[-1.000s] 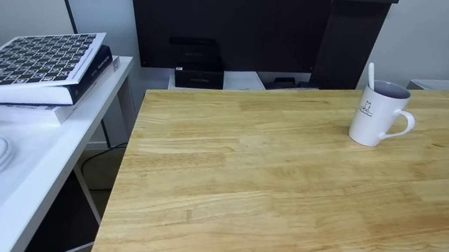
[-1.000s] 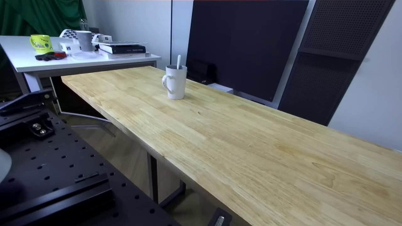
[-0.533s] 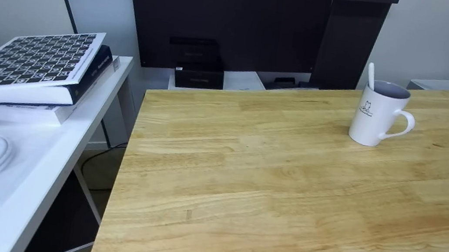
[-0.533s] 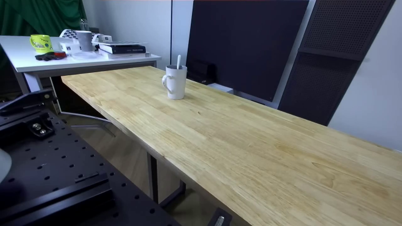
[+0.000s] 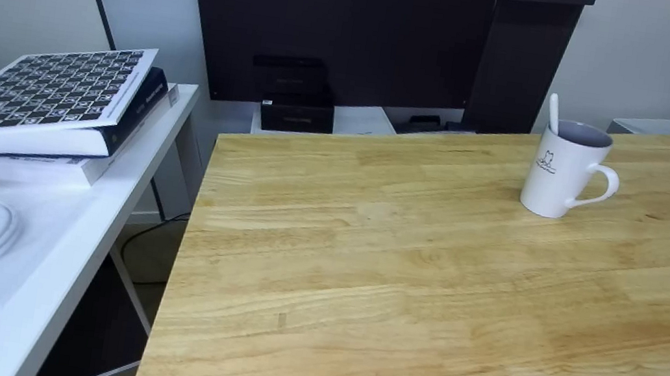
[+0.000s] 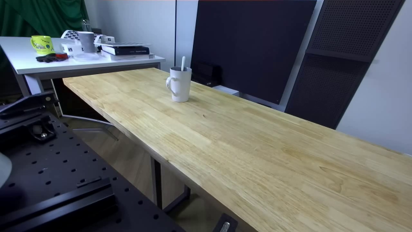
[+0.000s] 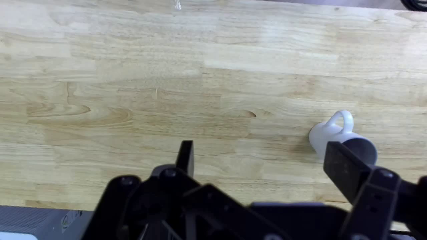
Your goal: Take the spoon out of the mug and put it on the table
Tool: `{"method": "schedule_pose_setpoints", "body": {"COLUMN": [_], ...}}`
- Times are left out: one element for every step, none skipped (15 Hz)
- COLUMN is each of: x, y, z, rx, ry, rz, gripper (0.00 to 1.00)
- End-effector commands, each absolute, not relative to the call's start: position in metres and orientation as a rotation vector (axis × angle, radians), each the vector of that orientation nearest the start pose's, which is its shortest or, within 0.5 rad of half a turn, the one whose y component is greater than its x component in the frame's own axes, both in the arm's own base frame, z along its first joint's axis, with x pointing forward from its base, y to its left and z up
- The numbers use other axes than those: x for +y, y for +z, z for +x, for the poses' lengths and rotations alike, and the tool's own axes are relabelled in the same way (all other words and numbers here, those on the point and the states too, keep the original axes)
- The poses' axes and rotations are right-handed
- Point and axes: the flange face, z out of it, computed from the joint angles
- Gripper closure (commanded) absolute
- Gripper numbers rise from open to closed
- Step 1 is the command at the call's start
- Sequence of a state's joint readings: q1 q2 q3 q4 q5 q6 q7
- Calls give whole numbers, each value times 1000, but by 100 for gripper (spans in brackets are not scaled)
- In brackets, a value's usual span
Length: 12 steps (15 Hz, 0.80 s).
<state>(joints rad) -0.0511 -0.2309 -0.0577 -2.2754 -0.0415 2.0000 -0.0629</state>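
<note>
Showing only in both exterior views, the spoon (image 5: 554,113) leans in the mug (image 5: 552,179) near the bench's (image 5: 365,251) far edge; the wrist view's spread pincer (image 7: 262,160) partly hides the mug.

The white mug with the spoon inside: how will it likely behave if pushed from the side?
The mug may tip if pushed near its rim, as it stands taller than wide and narrows toward the base. Its smooth wall could be slippery. The spoon, its handle sticking up above the rim, would probably swing.
</note>
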Motion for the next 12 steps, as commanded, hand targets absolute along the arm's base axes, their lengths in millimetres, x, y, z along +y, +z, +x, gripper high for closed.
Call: {"method": "schedule_pose_setpoints", "body": {"x": [-61, -61, -60, -58, -55, -51, -44, -36, -27, -17, -7, 5], "y": [447, 446, 445, 444, 443, 442, 439, 438, 436, 435, 433, 431], "z": [527, 539, 553, 567, 579, 590, 603, 613, 623, 632, 640, 647], "rx": [9, 1, -17, -34, -52, -74, -116, -153, -185, -226, -263, -310], "ry": [121, 127, 137, 145, 156, 166, 183, 198, 206, 221, 228, 243], "rz": [-3180, -3184, -3183, -3186, -3188, -3188, -3181, -3172, -3180, -3177, -3179, -3178], "gripper": [0, 0, 0, 0, 0, 0, 0, 0, 0, 0, 0, 0]}}
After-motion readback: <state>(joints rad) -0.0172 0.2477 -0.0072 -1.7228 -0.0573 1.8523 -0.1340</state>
